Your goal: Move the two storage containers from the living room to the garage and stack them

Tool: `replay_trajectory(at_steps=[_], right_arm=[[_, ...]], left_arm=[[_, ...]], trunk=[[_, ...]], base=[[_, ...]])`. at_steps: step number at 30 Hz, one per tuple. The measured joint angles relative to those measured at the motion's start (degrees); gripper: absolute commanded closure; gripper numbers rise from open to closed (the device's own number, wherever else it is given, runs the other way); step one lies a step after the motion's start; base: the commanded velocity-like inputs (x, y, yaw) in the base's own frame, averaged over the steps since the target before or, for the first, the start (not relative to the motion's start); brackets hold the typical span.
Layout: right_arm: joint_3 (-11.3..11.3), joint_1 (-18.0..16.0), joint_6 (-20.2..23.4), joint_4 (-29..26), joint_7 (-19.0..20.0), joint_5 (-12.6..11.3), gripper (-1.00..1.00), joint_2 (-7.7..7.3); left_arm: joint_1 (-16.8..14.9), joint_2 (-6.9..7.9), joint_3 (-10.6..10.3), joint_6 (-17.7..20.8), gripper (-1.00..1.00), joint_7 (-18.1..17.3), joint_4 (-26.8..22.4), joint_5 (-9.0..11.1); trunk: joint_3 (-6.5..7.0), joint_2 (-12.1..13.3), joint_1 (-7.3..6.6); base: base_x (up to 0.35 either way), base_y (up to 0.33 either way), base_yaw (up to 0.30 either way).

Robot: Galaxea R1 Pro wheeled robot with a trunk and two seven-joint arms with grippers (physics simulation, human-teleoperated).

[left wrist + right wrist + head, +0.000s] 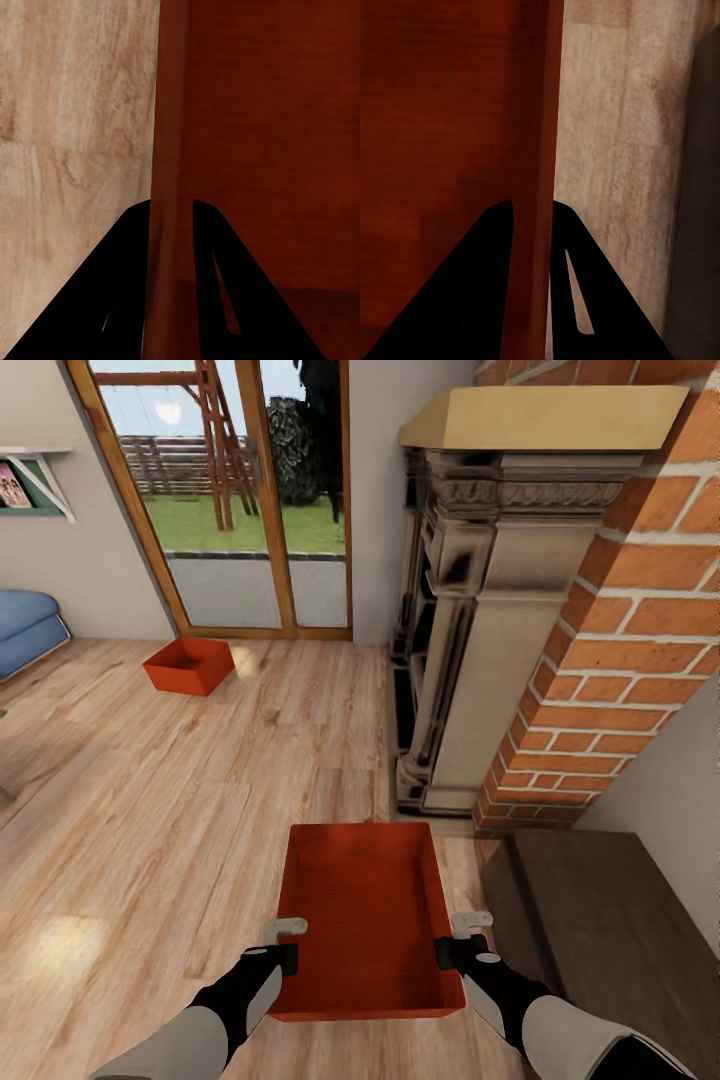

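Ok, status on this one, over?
Left gripper and right gripper clamped on near container walls. Second container on planks by glass doors. Fireplace close right.

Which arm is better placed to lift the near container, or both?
Both. The left end effector straddles the near container's left wall, the right end effector its right wall. One side alone would likely tip it.

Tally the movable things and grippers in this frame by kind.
Orange-red containers: 2, one held by both grippers, one on the wood floor by the glass doors.
Grippers: 2, left gripper, right gripper.
Total: 4
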Motion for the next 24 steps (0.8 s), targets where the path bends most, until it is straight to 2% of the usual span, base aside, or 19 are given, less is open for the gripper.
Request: replay_trajectory(at_steps=[24], right_arm=[[-0.16,-0.02,-0.08,0.01,-0.06,0.07,1.00,0.07]], left_arm=[[0.00,0.06,-0.13,0.10,1.00,0.00,-0.22,0.08]], trunk=[[4.31,9.63,-5.27]], base=[[0.000,0.000,0.000]])
